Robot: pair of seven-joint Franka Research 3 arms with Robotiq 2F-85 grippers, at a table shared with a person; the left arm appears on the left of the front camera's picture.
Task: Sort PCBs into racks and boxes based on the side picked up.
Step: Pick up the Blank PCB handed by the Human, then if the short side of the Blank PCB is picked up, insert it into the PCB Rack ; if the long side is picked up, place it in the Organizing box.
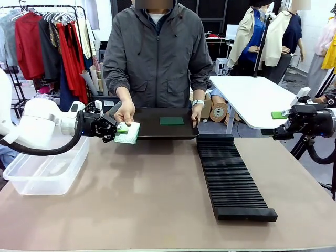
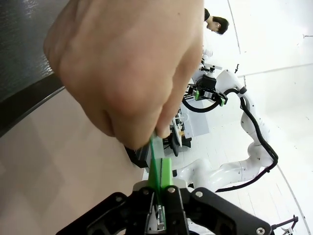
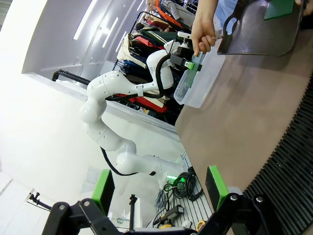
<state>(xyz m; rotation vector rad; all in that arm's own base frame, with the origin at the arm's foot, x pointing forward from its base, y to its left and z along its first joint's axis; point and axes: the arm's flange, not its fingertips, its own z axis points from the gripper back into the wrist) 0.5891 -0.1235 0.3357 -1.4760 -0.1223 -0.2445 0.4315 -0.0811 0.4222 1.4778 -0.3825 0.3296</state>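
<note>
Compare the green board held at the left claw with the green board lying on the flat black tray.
The pale, speckled green board at the left claw hangs tilted in the air; the dark green board lies flat on the flat black tray. The first is pinched by the shut claw and a person's hand; the second is untouched. Both are thin green rectangles.

Board point(image 1: 129, 134) in left claw point(image 1: 119, 130): pale speckled face. Tub point(image 1: 46, 182) below it: clear glossy plastic. Rack point(image 1: 231, 178): matt black, ribbed.

Black tray point(image 1: 149, 127) at far edge of brown table point(image 1: 142, 205); white table point(image 1: 252, 100) back right; clothes rail point(image 1: 50, 39) back left.
</note>
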